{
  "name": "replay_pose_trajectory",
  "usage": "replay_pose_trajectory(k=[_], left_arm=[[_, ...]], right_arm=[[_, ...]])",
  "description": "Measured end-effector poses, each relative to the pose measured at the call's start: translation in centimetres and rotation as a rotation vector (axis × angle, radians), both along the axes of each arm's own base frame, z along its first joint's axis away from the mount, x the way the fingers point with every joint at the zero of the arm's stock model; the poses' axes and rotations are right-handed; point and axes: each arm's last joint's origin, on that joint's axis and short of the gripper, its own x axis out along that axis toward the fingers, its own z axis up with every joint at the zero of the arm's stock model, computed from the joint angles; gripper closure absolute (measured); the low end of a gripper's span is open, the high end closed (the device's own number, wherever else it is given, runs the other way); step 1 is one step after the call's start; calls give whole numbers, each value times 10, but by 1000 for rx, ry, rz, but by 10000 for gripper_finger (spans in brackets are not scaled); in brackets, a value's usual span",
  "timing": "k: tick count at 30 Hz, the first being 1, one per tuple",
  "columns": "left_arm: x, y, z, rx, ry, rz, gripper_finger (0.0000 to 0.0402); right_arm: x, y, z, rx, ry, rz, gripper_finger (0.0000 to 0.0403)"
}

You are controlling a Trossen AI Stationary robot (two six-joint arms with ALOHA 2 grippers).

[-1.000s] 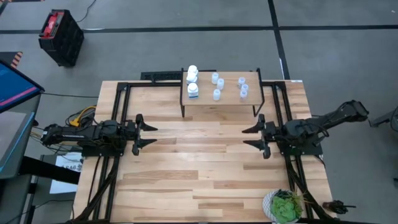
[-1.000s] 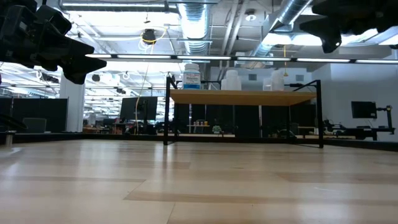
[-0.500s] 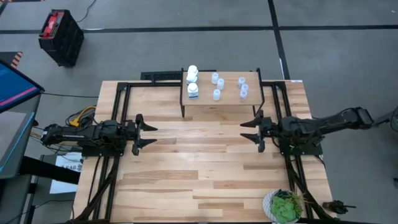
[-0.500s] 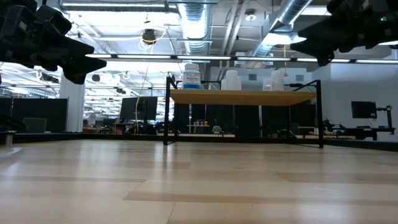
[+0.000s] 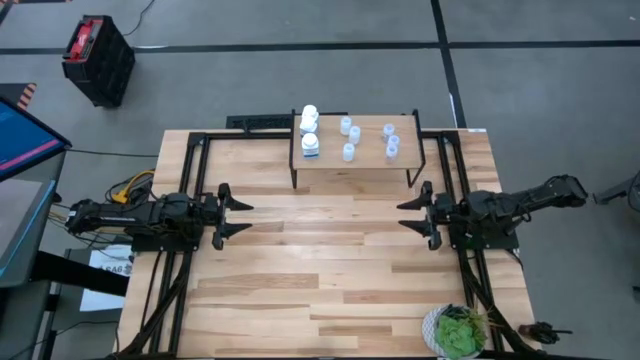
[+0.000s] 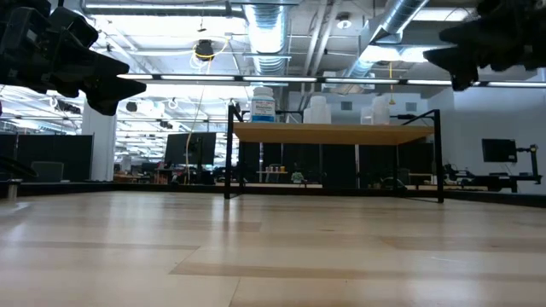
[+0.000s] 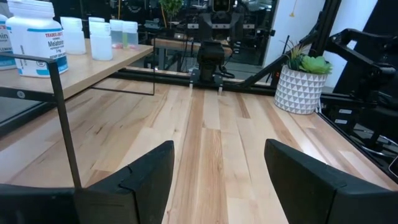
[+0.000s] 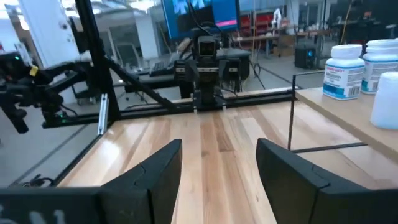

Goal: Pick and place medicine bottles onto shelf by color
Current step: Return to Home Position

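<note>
Count, white medicine bottles [image 5: 311, 146]: three, in a single file at the left end of the shelf [image 5: 365, 168], running front to back.
Count, translucent medicine bottles [image 5: 349, 152]: six made out in the high view, in two loose groups at the middle and right of the shelf.
Count, other items: one shelf at the far edge of the bench [image 5: 320, 275]; one potted plant [image 5: 458, 333] at the bench's near right corner.
Left hand [image 5: 243, 218]: over the left part of the bench, fingers spread apart, holding nothing.
Right hand [image 5: 405, 215]: over the right part of the bench, facing the left hand, fingers spread apart, holding nothing.
Change from half a second ago: the right hand has drawn back toward the right edge and slightly away from the shelf; in the low view it sits farther right. The left arm, the shelf and all the bottles are unchanged.
Orientation, bottles: all upright, caps up, long axis vertical; none tilted or lying down.
Orientation, shelf: long axis runs left to right across the bench, level, with the board parallel to the far edge.
</note>
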Motion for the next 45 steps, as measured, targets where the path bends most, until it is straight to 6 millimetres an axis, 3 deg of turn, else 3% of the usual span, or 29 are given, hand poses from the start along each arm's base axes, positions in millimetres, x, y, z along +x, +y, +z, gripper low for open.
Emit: replay_pose_trajectory(k=[3, 7, 29, 34, 45], left_arm=[[0, 0, 0, 0, 0, 0, 164], [0, 0, 0, 0, 0, 0, 164], [0, 0, 0, 0, 0, 0, 164], [0, 0, 0, 0, 0, 0, 164], [0, 0, 0, 0, 0, 0, 164]], right_arm=[[-2, 1, -12, 13, -50, 8, 173], [-6, 1, -12, 20, -80, 15, 173], [-6, -19, -22, -6, 14, -174, 173], [-6, -19, -28, 36, 79, -139, 173], [-4, -16, -32, -15, -42, -117, 173]])
